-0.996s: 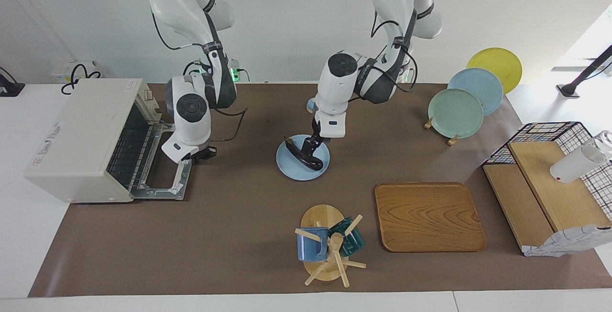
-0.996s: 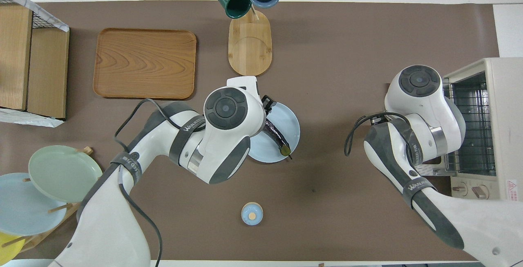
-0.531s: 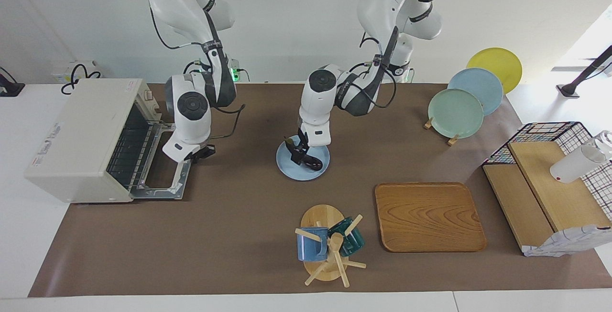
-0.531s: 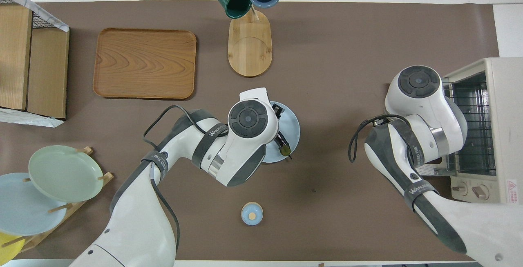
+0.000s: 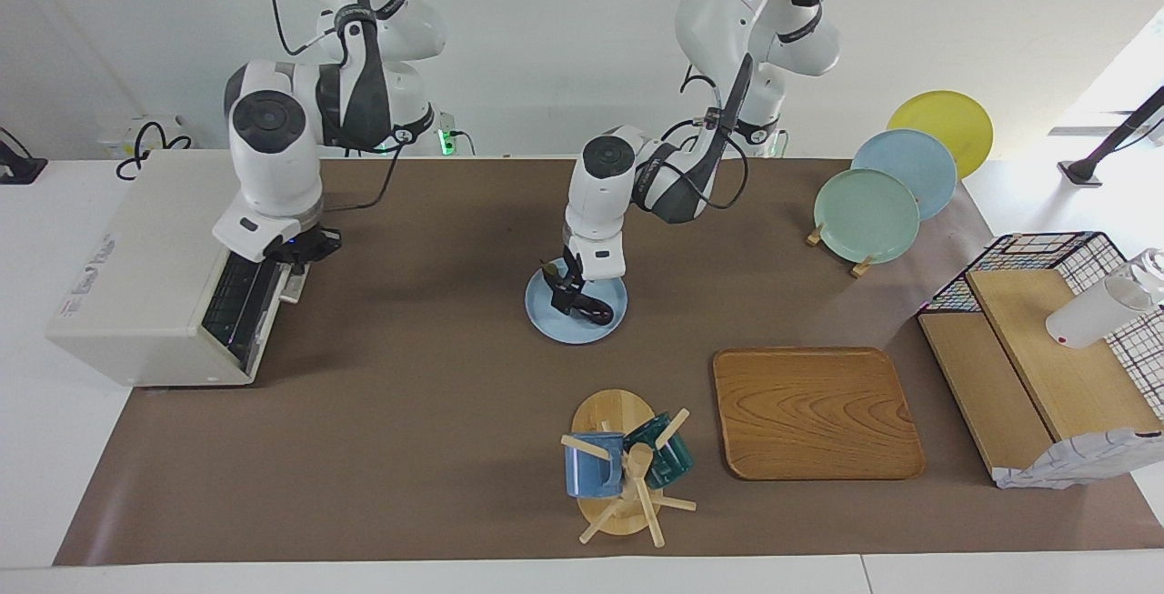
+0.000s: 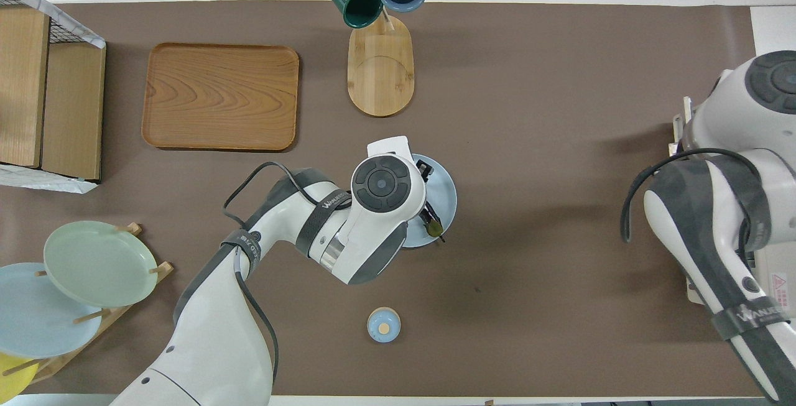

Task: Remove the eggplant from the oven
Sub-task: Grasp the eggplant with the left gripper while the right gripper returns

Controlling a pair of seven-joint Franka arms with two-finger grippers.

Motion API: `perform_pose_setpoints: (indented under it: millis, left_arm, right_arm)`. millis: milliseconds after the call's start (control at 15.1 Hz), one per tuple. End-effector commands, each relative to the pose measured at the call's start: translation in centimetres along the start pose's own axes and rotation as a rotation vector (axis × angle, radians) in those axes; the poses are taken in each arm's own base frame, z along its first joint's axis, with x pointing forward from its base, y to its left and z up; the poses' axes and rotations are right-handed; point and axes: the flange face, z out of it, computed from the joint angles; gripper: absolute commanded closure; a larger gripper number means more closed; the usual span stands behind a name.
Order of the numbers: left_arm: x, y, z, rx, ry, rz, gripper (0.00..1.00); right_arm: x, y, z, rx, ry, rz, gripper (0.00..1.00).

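Observation:
The dark purple eggplant lies on a light blue plate mid-table, its green stem pointing toward the robots. My left gripper is down at the eggplant, over the plate; its hand hides most of the eggplant in the overhead view. The cream-white oven stands at the right arm's end of the table, its dark glass door raised almost shut. My right gripper is at the door's top edge. In the overhead view the right arm covers nearly all of the oven.
A wooden mug rack with a blue and a green mug, and a wooden tray, lie farther from the robots than the plate. A plate stand and a wire basket with boards are at the left arm's end. A small blue lid lies near the robots.
The right gripper rose toward the oven and the door swung from flat open to almost shut. The left gripper shifted slightly along the eggplant, which stayed on the plate.

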Motion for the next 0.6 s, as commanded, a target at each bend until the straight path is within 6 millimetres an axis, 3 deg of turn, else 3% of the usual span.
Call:
perform_pose_setpoints:
  millis: [0,199,398,465,531]
  left_arm:
    - [0.0,-0.4,0.5,-0.001,0.02,-0.001,0.5]
    - [0.3,-0.3,0.4,-0.003,0.021,-0.003,1.0]
    - [1.1,0.5,-0.9,-0.021,0.088,0.069,1.0]
    - [1.7,0.7,-1.9,-0.028,0.097,0.082,1.0]
    - [3.1,1.1,-4.4,-0.041,0.103,0.108,1.0]
  right_arm:
    - [-1.6,2.5,0.8,-0.004,-0.042,-0.015,1.0]
    - [-3.0,3.1,-2.0,0.027,-0.016,-0.008,1.0]
    - [-4.3,3.8,-8.0,0.103,0.015,0.037,0.85]
    - [-4.6,4.0,-9.3,0.112,0.018,0.042,0.83]
    - [-4.6,3.9,-10.0,0.126,0.022,0.046,0.8]
